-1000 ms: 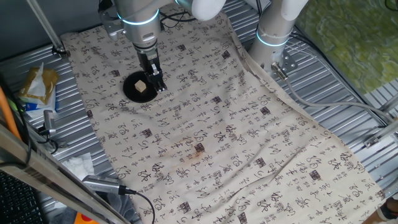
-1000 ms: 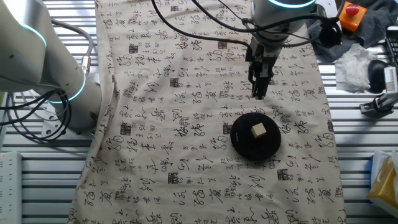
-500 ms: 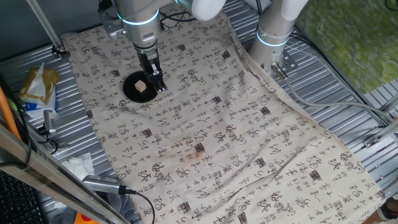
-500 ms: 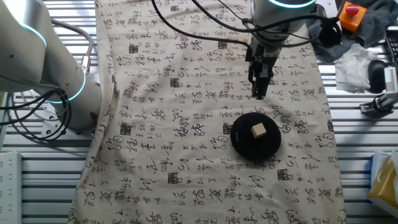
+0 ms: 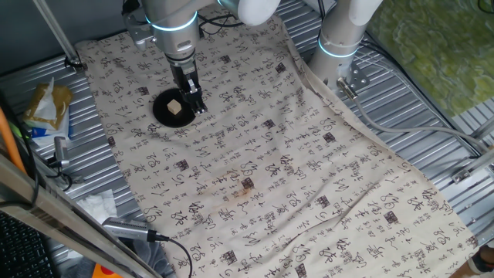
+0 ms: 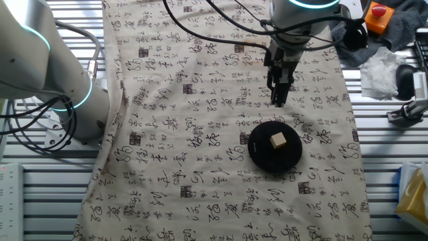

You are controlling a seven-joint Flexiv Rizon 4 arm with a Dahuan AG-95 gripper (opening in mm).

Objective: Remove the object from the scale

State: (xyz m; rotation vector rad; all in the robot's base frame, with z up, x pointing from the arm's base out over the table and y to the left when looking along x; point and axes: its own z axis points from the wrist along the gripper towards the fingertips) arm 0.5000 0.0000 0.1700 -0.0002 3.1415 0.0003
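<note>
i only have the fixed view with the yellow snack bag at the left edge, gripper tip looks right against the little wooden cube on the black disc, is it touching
Observer: No. In the other fixed view the two-finger gripper ends short of the flat round black disc, with a strip of printed cloth showing between them.
Operator: so the cube is free
Observer: Yes. There the tiny light tan wooden cube sits alone near the middle of the disc, with nothing touching its visible sides.
</note>
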